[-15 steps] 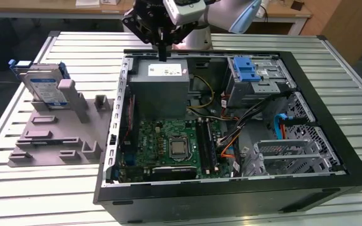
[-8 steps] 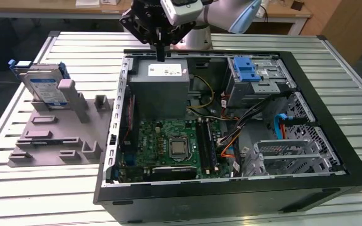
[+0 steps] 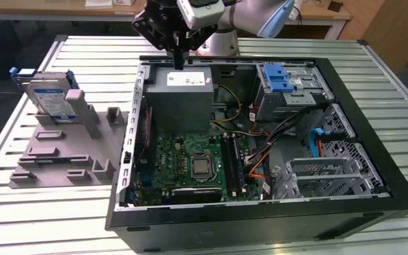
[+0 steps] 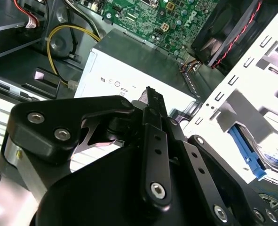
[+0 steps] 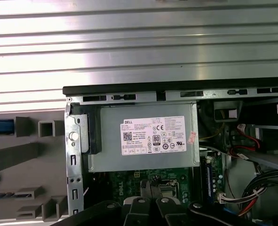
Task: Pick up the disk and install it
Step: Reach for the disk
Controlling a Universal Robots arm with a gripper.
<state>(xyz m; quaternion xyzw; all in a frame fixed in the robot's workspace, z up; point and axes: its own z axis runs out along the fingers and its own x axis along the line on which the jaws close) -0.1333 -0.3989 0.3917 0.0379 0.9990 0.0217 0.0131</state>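
Disk [image 3: 51, 100] stands upright in grey holder [image 3: 55, 154] on worktop [image 3: 41, 220], at exterior view's left, well apart from tool. I see tool [image 3: 179, 65] over grey box [image 3: 179, 109] inside open computer case [image 3: 261, 226]. Fingers together, gripping nothing.

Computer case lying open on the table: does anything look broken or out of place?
Nothing looks damaged or spilled. The disk stands on edge in a grey holder beside the case; the gripper hangs over the grey box.
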